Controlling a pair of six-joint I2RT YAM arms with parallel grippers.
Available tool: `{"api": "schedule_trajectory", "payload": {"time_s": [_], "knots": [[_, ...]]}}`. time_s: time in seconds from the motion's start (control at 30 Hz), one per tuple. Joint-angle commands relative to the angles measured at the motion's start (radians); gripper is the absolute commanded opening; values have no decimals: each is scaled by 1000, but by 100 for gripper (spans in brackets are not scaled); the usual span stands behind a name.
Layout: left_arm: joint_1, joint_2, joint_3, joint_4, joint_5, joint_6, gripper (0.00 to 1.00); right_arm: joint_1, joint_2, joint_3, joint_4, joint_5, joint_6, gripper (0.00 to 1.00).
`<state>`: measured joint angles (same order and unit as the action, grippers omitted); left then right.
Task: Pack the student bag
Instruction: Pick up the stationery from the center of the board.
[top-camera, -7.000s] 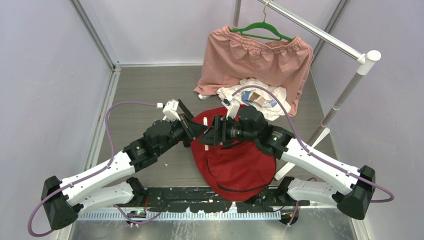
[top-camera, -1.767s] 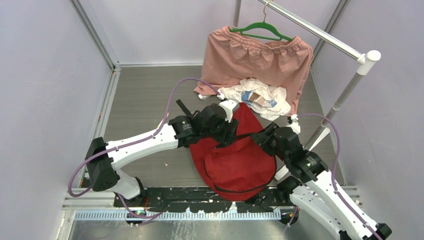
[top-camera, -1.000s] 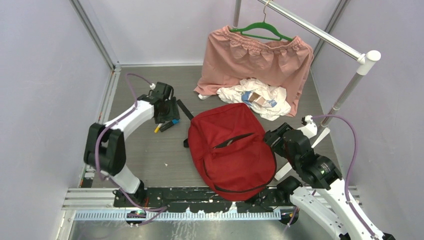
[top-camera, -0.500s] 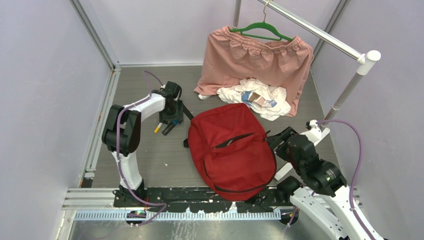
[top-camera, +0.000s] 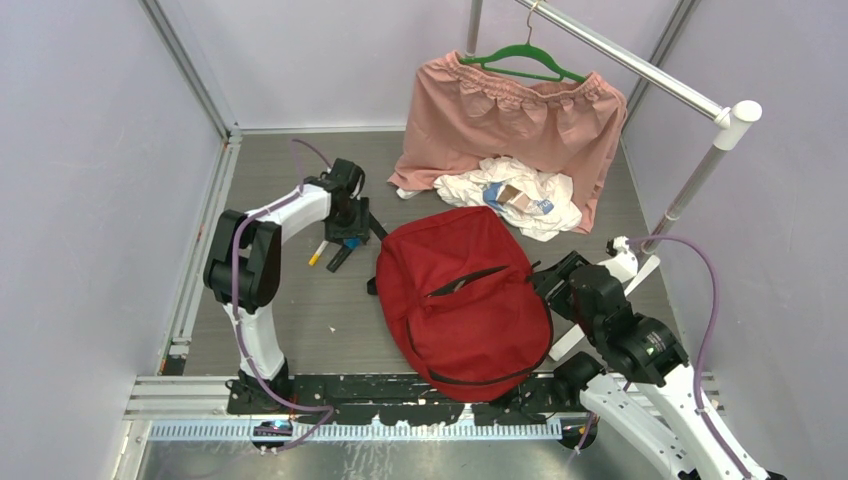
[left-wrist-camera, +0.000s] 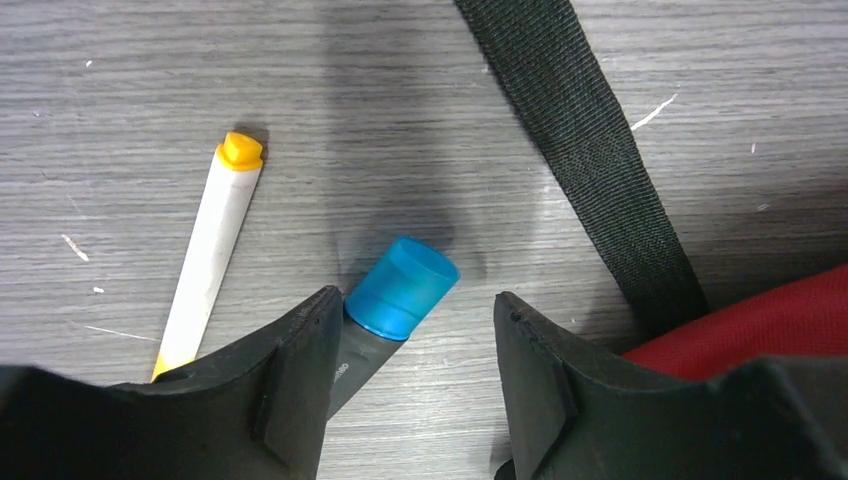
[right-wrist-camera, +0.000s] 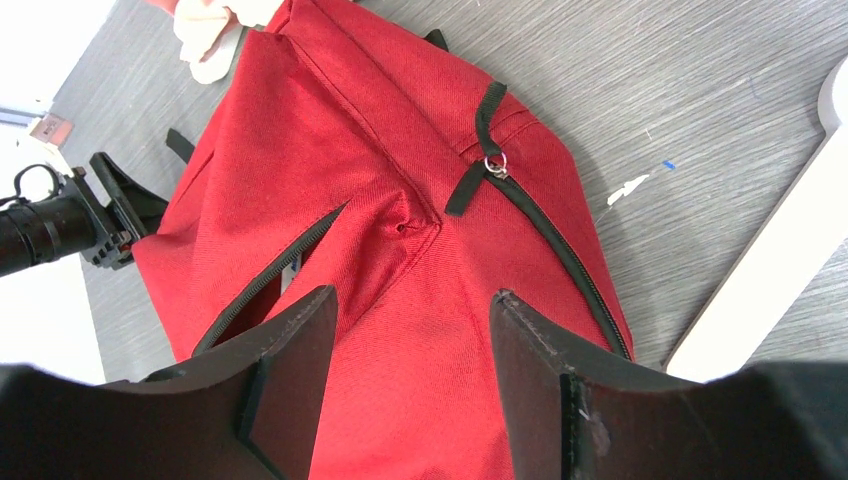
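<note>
Your bag (top-camera: 460, 325) lies flat mid-worktop (top-camera: 300, 320), its long axis running roughly 12 to 6 in the top view, with the zip slit partly open and slanting from 8 to 2. The right tool (right-wrist-camera: 410, 300) hangs at the bag's 3 o'clock edge, jaws apart and holding nothing. The left tool (left-wrist-camera: 412, 310) is the one that matters: the bag sits at its 4 o'clock, and its half-open jaws straddle the marker (left-wrist-camera: 402, 288) without a grip yet, the left finger over the barrel and a gap on the right. In the wrist view the marker's blue cap points to 1 and its barrel runs back to 7, so I judge you should close across that axis. The pen (left-wrist-camera: 210, 270) lies just beside it at 9.
</note>
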<state>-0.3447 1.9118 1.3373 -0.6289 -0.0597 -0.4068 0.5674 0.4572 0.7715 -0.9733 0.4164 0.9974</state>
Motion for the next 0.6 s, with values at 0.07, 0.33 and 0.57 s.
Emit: {"api": "schedule_trajectory", "payload": {"time_s": [0.07, 0.33, 0.57], "knots": [[-2, -12, -3, -47, 21, -36, 54, -2, 18, 1, 60, -2, 4, 63], [-9, -87, -121, 0, 22, -82, 2, -1, 16, -9, 55, -12, -3, 63], [-16, -289, -124, 49, 155, -89, 0, -2, 29, -14, 104, -73, -23, 63]]}}
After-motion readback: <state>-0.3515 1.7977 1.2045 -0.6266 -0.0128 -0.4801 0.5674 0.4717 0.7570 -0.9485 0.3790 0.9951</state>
